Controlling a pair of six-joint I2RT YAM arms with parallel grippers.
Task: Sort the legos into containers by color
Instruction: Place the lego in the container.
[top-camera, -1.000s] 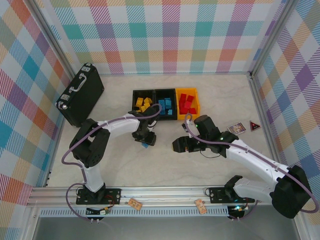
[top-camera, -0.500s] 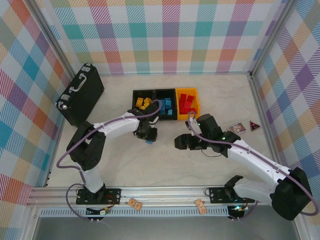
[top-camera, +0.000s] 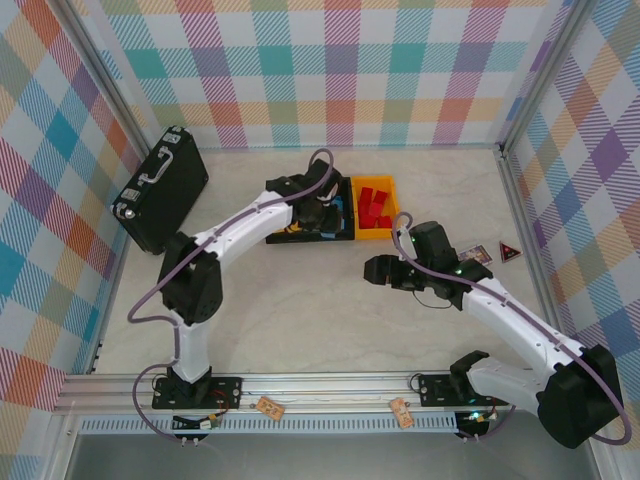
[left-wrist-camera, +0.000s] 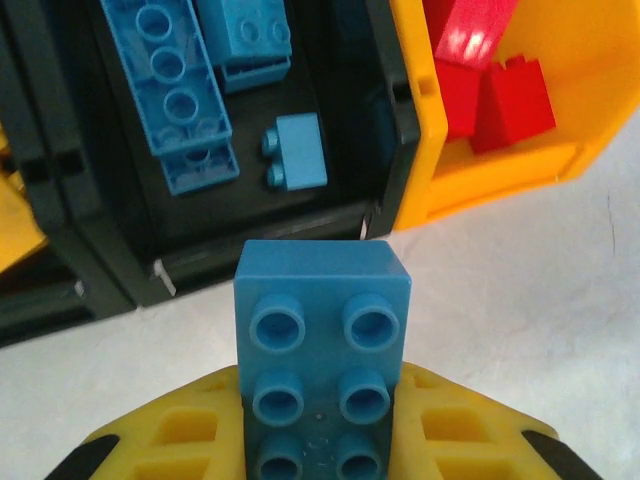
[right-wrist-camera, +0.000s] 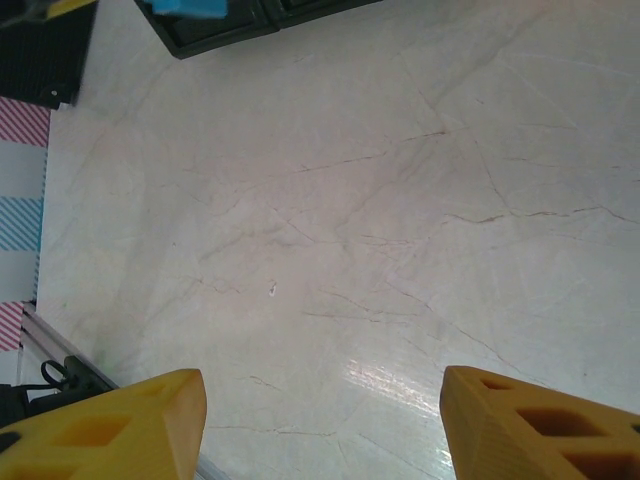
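Blue brick (left-wrist-camera: 322, 340) between yellow fingers (left-wrist-camera: 470, 440). More blue bricks (left-wrist-camera: 165, 90) in a black bin (left-wrist-camera: 330, 215), red bricks (left-wrist-camera: 510, 105) in a yellow-orange bin (left-wrist-camera: 500, 170). Cream veined table (right-wrist-camera: 350, 200), pastel plaid walls (top-camera: 340, 70).

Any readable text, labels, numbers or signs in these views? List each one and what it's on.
None can be read.
Print on the rectangular card: too small to read.
Mark on the triangular red-and-black card: too small to read.
Anything on the two tan tags hanging at the front rail: too small to read.
Studs of the blue brick: no lettering legible.
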